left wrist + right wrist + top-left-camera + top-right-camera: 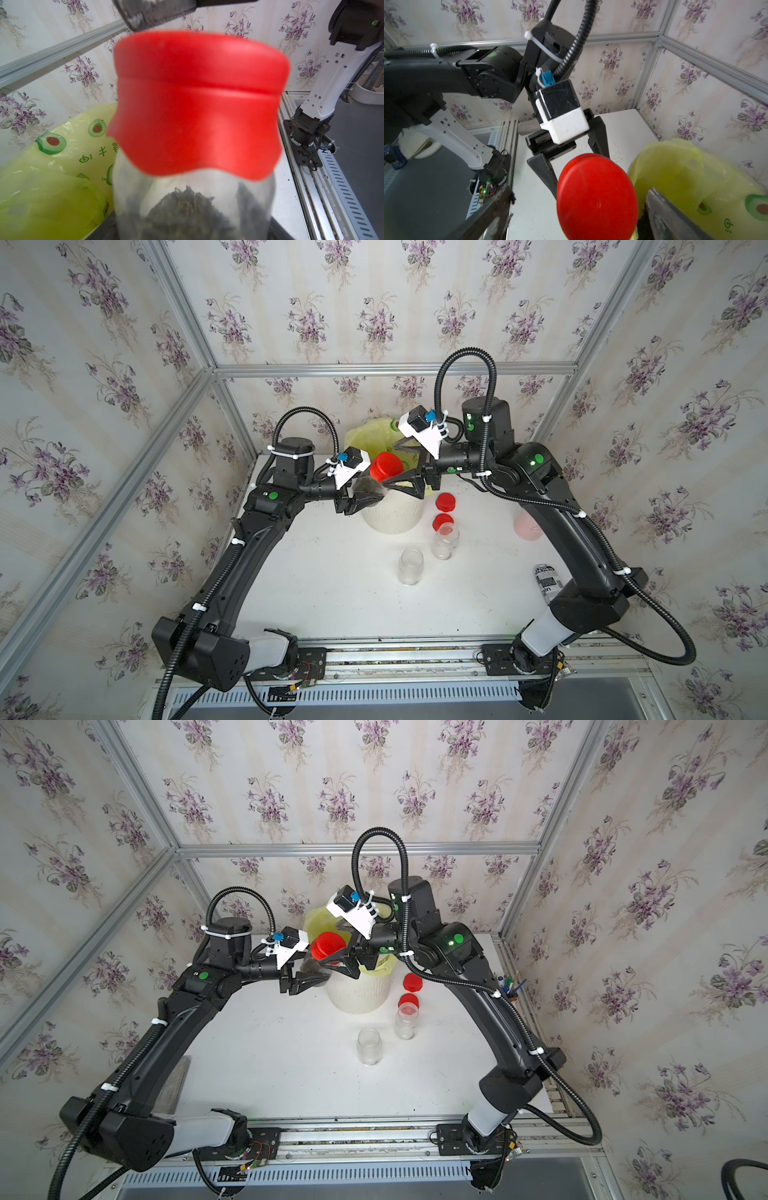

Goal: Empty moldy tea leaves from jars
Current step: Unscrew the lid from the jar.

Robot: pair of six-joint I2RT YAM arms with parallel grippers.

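Left pincer (pixel 369 498) clenched on jar (pixel 128 176), gripping the clear body low down. The jar is held in the air, tilted, cap (pixel 197 104) still on and pointing toward the right arm. Tea leaves (pixel 187 207) sit as a dark mass inside. The jar hangs at the bin's (pixel 395 518) left rim, beside the yellow bag (pixel 365 435).

Right pincer (pixel 390 465) released, spread wide, straddling the cap. In the right wrist view a gap shows on one side; contact on the other side cannot be told.

Bare surface (pixel 332 572) runs in front of the bin. To its right stand two empty jars (pixel 410 566), close together, with two loose caps (pixel 446 502) beyond them by the bin. Pink cup (pixel 527 524) stands farther right, near the right arm.
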